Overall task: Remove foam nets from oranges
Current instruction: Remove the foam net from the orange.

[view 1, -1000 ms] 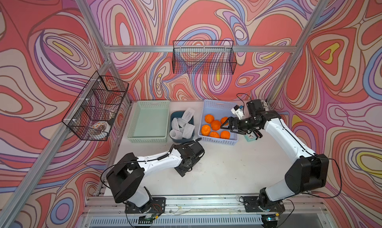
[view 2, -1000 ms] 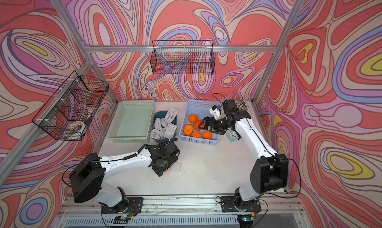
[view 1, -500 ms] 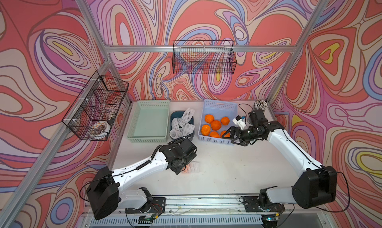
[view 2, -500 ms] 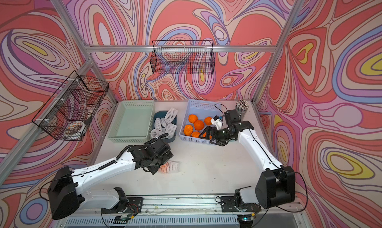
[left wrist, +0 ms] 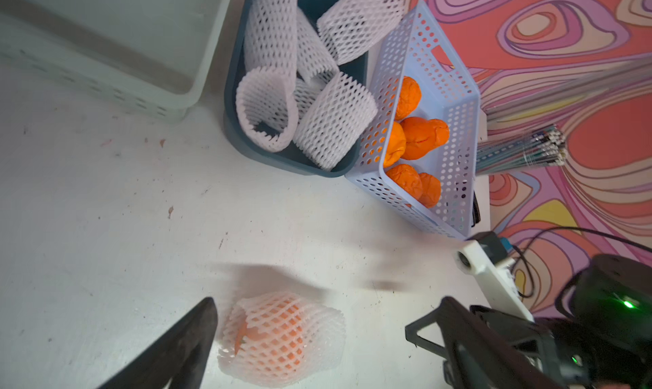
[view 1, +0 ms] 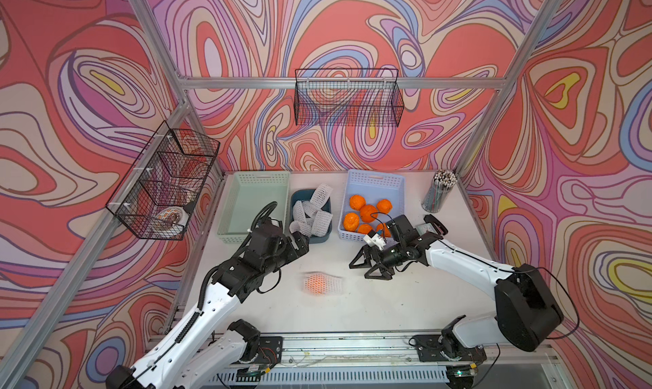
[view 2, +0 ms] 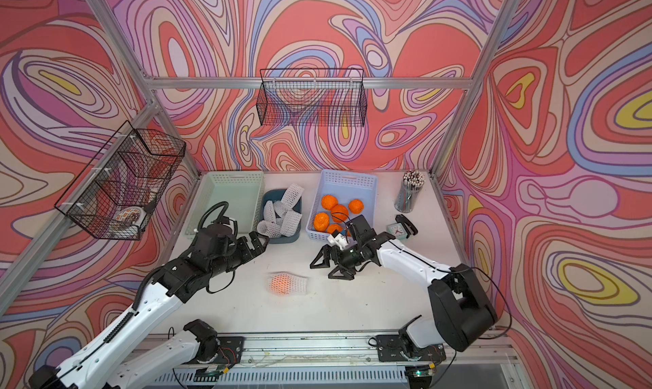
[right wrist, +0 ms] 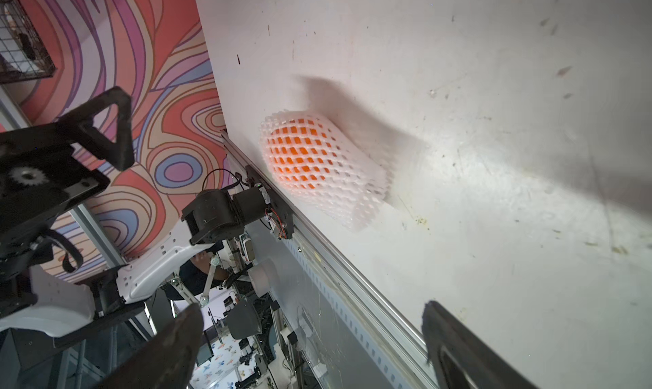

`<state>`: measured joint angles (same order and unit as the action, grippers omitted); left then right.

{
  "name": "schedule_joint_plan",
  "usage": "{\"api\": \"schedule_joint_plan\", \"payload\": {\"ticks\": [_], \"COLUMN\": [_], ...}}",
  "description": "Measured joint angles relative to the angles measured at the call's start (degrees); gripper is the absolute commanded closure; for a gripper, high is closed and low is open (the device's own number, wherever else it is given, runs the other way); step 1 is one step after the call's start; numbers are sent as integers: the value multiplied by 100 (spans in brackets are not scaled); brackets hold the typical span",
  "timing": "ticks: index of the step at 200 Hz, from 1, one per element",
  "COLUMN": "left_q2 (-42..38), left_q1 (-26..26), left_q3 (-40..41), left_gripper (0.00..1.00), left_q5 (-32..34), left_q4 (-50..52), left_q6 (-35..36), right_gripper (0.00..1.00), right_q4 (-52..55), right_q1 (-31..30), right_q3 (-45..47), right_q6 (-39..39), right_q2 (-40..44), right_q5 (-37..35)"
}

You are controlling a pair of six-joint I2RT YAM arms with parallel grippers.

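Your one wrapped fruit, a small round orange (view 1: 314, 284) inside a white diamond-mesh foam net (right wrist: 356, 200), lies on its side on the white tabletop (view 1: 388, 309), well forward of the baskets and roughly between the two arms. The orange fills the end of the sleeve nearer your left arm, and the slack, open end points toward your right arm. In both top views it shows blurred. The left gripper (view 2: 259, 242) hangs apart from it with its fingers spread and nothing between them, its tips close to the front wall of the dark blue plastic bin (view 1: 298, 196). The right gripper (view 1: 360, 269) is also spread wide and carries nothing, just beside the net's slack end without touching it. Count the rest from there. About five empty foam nets (left wrist: 335, 122) are piled in the blue bin, overlapping too much for a sure count. Six bare oranges (view 1: 357, 202) sit in the lavender perforated plastic basket (view 1: 375, 179), one partly hidden behind the right wrist. Further out stand one pale green plastic basket (view 1: 259, 179), one clear cup of thin sticks (view 1: 437, 193) and one small teal clock (view 2: 397, 229), its face too small to read. Two black wire baskets (view 1: 347, 101) hang on the walls.
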<state>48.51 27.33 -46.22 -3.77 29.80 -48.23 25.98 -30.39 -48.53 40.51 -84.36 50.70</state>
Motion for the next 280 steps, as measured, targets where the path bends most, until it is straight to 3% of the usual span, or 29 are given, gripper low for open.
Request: {"api": "schedule_joint_plan", "payload": {"ticks": [79, 161, 181, 263, 280], "left_q2": [-76, -151, -232, -387, -348], "left_q1": [-195, -223, -223, -223, -223], "left_q3": [184, 391, 439, 848, 960], "left_gripper": [0, 0, 0, 2, 5], "left_q5": [-1086, -1591, -1650, -1681, -1705], "left_q4": [-446, -409, -339, -225, -236], "left_q6": [2962, 4531, 4736, 5012, 5010], "right_gripper": [2, 3, 9, 55, 59], "right_q4": [-2024, -3329, -3432, -2865, -2581], "right_q1": [-1025, -1480, -1502, -1508, -1508], "right_q3": [376, -17, -170, -721, -866], "right_q6": [1670, 2457, 2514, 2319, 2164], "right_q2": [-1126, -2070, -2221, -2354, -2343], "right_q5": [-160, -262, -326, -490, -485]}}
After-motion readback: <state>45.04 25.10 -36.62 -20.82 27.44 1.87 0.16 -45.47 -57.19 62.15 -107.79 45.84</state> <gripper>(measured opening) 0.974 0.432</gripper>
